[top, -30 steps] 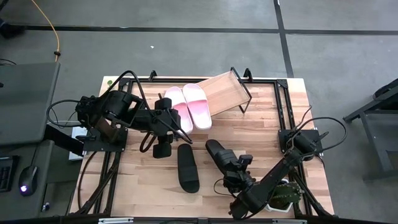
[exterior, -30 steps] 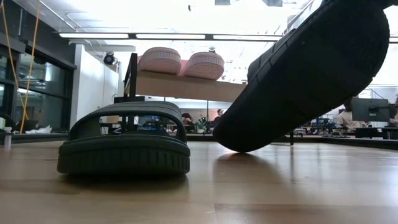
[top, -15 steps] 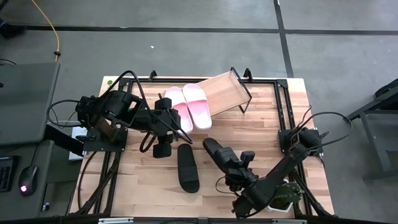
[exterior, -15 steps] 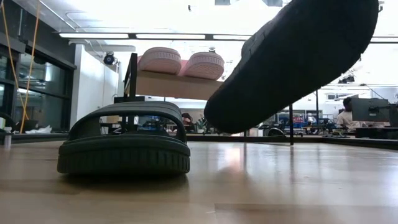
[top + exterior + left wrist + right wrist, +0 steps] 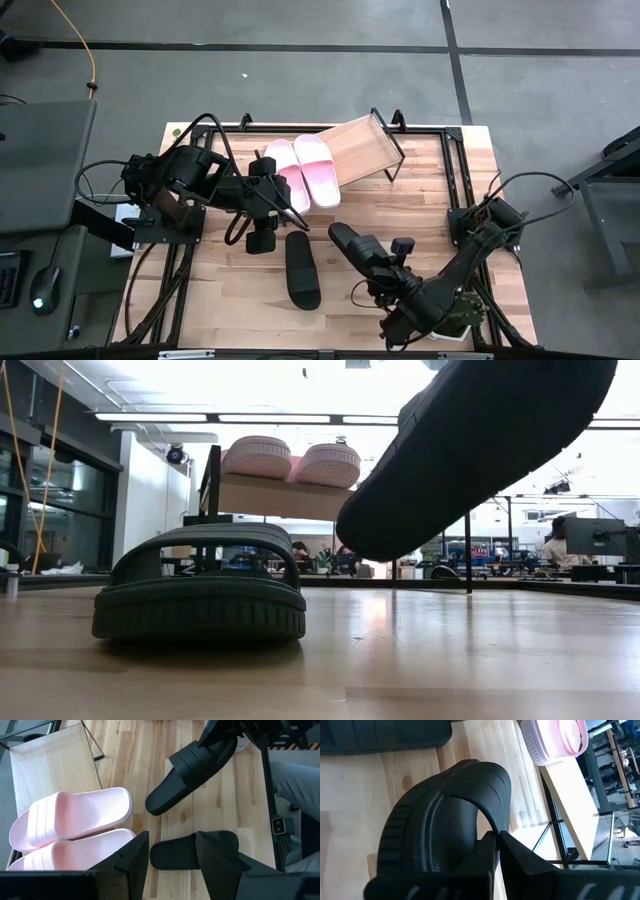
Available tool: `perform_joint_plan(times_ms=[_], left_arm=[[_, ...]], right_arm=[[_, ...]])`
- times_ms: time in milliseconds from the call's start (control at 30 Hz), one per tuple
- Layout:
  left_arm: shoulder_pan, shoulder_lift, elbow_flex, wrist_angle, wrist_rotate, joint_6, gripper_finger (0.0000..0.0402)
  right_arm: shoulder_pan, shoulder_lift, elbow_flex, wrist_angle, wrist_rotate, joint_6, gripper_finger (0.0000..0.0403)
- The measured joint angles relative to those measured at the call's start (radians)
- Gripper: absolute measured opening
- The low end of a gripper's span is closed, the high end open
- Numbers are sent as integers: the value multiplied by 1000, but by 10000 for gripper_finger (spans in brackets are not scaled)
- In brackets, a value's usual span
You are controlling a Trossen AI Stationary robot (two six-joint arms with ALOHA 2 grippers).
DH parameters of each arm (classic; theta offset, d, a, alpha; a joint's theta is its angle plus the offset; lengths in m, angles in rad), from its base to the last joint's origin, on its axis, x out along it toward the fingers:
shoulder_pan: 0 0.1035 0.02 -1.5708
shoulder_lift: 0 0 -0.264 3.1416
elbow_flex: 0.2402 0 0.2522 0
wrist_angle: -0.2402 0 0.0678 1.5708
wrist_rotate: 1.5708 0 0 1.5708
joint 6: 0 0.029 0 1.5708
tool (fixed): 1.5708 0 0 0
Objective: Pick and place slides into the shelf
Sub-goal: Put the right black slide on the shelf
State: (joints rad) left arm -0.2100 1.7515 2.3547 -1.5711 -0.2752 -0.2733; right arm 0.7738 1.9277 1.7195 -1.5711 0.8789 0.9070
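Right gripper [image 5: 385, 278] is pinched on the strap of one black slide [image 5: 352, 247], holding it clear of the table so it can go to the shelf [image 5: 362, 148]. It has risen and swung since a second ago. Left gripper [image 5: 172, 865], spread, waits by the pink slides [image 5: 301, 170]; the other black slide [image 5: 300, 268] lies flat.

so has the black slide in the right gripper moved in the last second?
Yes. The held black slide has lifted clear of the table, unlike the other black slide.
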Motion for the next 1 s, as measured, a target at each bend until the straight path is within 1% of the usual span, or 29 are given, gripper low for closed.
perform_joint_plan(times_ms=[300, 1000], left_arm=[[0, 0, 0, 0, 0, 0, 152], [0, 0, 0, 0, -5, 7, 152]], right_arm=[[-1, -65, 0, 0, 30, -62, 0], [-2, -269, 0, 0, 20, -153, 0]])
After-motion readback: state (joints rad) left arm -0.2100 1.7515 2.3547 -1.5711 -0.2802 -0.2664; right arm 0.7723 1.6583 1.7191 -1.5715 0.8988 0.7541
